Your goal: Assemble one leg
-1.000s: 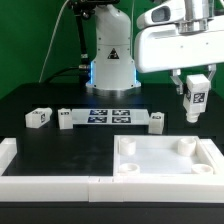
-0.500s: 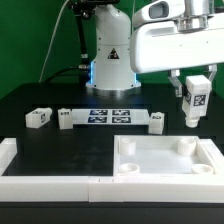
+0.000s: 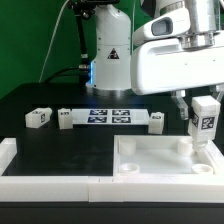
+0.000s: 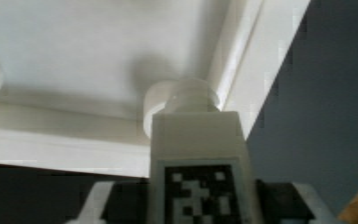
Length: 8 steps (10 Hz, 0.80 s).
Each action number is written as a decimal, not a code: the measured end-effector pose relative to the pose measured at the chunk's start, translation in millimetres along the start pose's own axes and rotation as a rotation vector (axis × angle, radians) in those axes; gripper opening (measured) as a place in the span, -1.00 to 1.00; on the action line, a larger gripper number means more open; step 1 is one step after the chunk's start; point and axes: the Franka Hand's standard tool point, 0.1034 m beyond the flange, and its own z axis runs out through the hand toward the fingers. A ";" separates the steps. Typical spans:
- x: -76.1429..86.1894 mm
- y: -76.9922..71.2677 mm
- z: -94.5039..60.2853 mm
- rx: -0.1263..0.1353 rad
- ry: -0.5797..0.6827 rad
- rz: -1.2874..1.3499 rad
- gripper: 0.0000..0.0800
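Observation:
My gripper (image 3: 203, 98) is shut on a small white leg (image 3: 205, 121) with a black-and-white tag, held upright at the exterior view's right. The leg hangs just above the far right corner socket (image 3: 190, 147) of the large white tray (image 3: 165, 165). In the wrist view the leg (image 4: 197, 150) fills the middle, with a finger (image 4: 101, 202) on either side, and its round tip sits over the tray's corner socket (image 4: 172, 92). Whether the tip touches the socket I cannot tell.
Three more small white legs (image 3: 38, 118) (image 3: 65, 118) (image 3: 157, 121) lie on the black table beside the marker board (image 3: 110, 115). A white U-shaped fence (image 3: 40, 178) runs along the front. The robot base (image 3: 110, 60) stands behind.
The gripper has moved toward the exterior view's right and down with the leg, from above the table to just over the tray's far right corner socket.

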 end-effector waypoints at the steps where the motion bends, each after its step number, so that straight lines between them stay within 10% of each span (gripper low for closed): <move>1: 1.1 -0.1 -2.3 0.005 -0.028 -0.014 -0.27; 8: 12.0 15.4 4.1 -0.020 0.071 -0.026 -0.27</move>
